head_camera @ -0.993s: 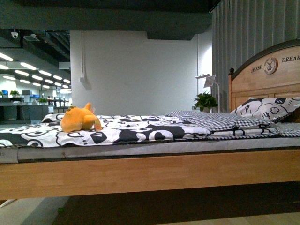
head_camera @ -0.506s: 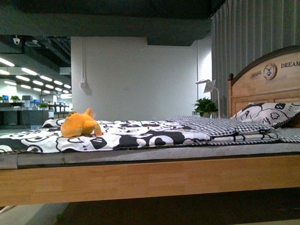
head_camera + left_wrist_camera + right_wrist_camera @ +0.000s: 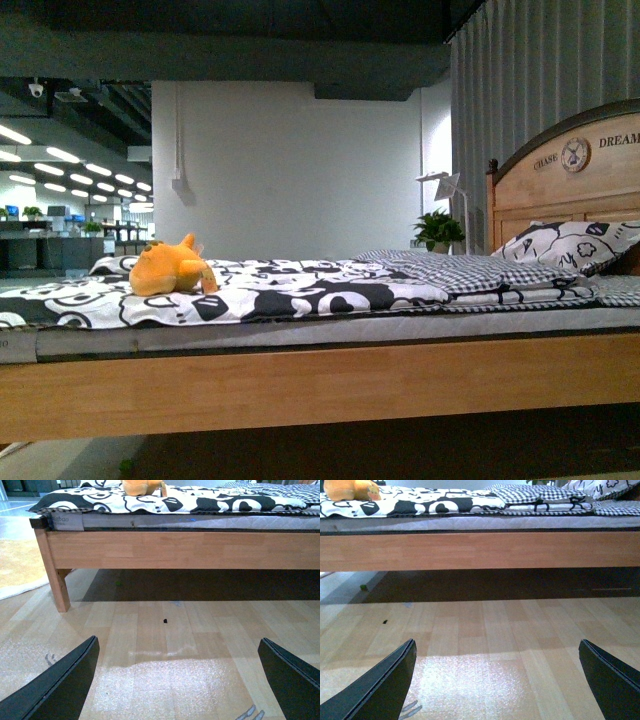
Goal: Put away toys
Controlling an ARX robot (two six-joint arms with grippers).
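Plush toy [image 3: 172,268] sits at the foot end of the bed [image 3: 330,382], up ahead of my left tool [image 3: 178,641], farther from my right tool [image 3: 497,641], both released and empty.

You're seeing a fuzzy, matt orange plush animal [image 3: 172,268] and a soft, printed cloth quilt [image 3: 300,285]. The bed frame is smooth, pale wood with a satin finish. The wood-look plank floor [image 3: 165,645] gleams glossy; the left fingers [image 3: 65,675] look matt black.
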